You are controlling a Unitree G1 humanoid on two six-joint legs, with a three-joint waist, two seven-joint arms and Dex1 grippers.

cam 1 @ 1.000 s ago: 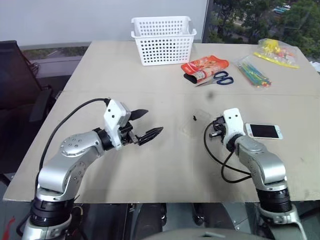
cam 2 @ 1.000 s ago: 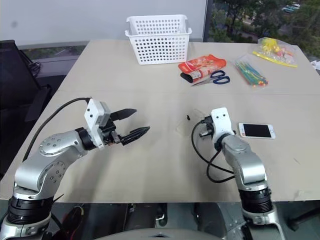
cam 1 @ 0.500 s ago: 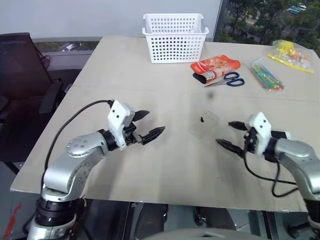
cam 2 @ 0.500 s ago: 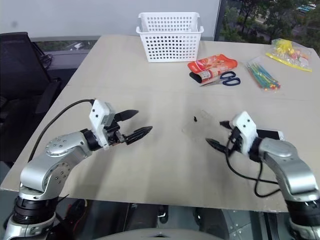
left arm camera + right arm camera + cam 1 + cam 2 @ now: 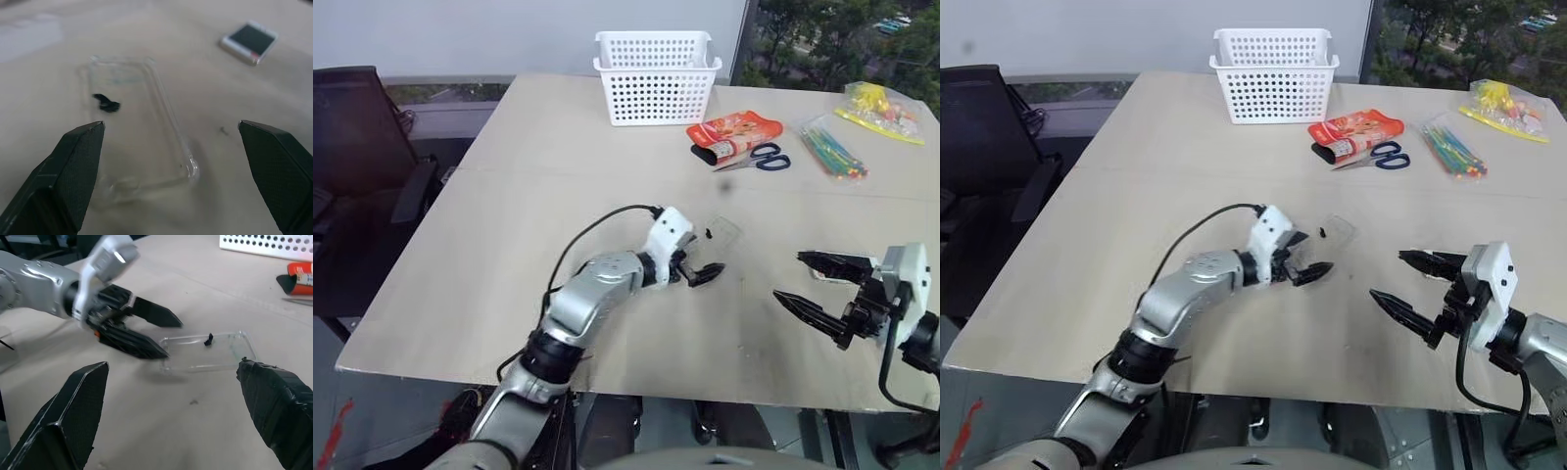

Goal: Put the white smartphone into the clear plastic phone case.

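Note:
The clear plastic phone case [image 5: 724, 231] lies flat near the table's middle, with a small separate black bit inside its outline. My left gripper [image 5: 702, 266] is open, low over the table, its fingertips just short of the case's near end [image 5: 142, 122]. The white smartphone [image 5: 249, 41] lies screen up on the table beyond the case, apart from it. My right gripper [image 5: 788, 276] is open with nothing in it, to the right of the case and pointing toward it [image 5: 210, 352].
A white basket [image 5: 656, 73] stands at the table's far edge. A red pouch [image 5: 734, 130], scissors [image 5: 759, 157] and two zip bags of coloured items [image 5: 832, 145] [image 5: 881, 98] lie at the far right. A black chair [image 5: 362, 127] stands left of the table.
My left arm has swung right, bringing its open gripper up to the case. My right gripper has opened and drawn back toward the table's near right. The camera view shifted too.

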